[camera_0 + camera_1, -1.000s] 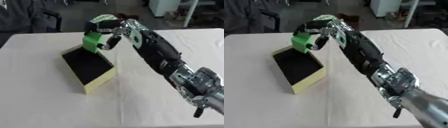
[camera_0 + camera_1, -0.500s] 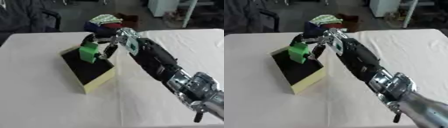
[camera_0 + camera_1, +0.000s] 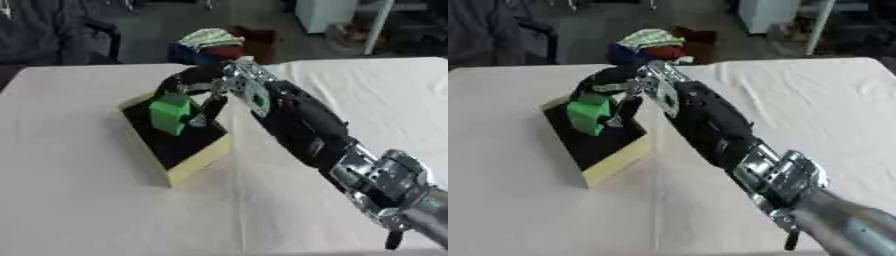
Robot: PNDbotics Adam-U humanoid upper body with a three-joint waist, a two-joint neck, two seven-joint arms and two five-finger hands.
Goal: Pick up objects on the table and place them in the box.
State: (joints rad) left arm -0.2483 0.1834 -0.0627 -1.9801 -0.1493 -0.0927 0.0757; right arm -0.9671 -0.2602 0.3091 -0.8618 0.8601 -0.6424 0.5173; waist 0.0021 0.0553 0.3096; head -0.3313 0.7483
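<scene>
Green block (image 3: 170, 114) hangs inside the yellow box (image 3: 199, 157) on the counter (image 3: 79, 200). Right hand (image 3: 206, 86) fingers (image 3: 186, 79) curl around it.

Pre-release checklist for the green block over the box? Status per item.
1. Right hand curled round green block: ok.
2. Block over the box opening, inside its walls: ok.
3. Block resting on the box floor: cannot tell, its underside is hidden.
4. Box upright on the table: ok.
5. Box interior free of other items: ok.
6. Left hand clear of the box: ok, it is not in view.
</scene>
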